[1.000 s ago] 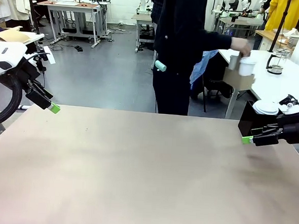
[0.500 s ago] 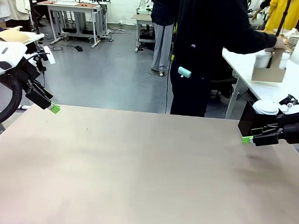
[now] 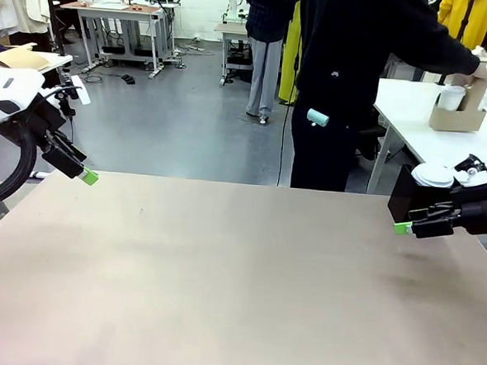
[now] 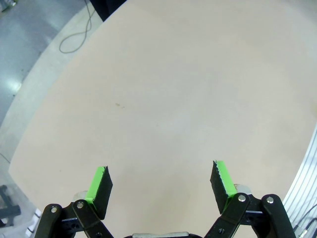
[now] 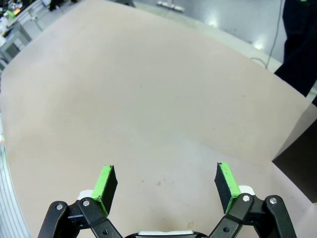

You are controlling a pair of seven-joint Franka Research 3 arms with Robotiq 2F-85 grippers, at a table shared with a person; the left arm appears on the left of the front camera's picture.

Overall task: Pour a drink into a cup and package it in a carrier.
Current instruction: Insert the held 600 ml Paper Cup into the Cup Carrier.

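Carrier (image 3: pixel 457 117) carried farther right by person | left claw (image 4: pixel 161 182), right claw (image 5: pixel 166 186) released, at table (image 3: pixel 221 280) edges

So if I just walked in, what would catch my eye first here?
Probably the two open grippers with bright green pads, the left gripper and the right gripper, poised at opposite edges of a wide bare tan table. Next, the person in dark clothes beyond the far edge, reaching toward a brown cardboard carrier holding a white cup on a white side table at the far right.
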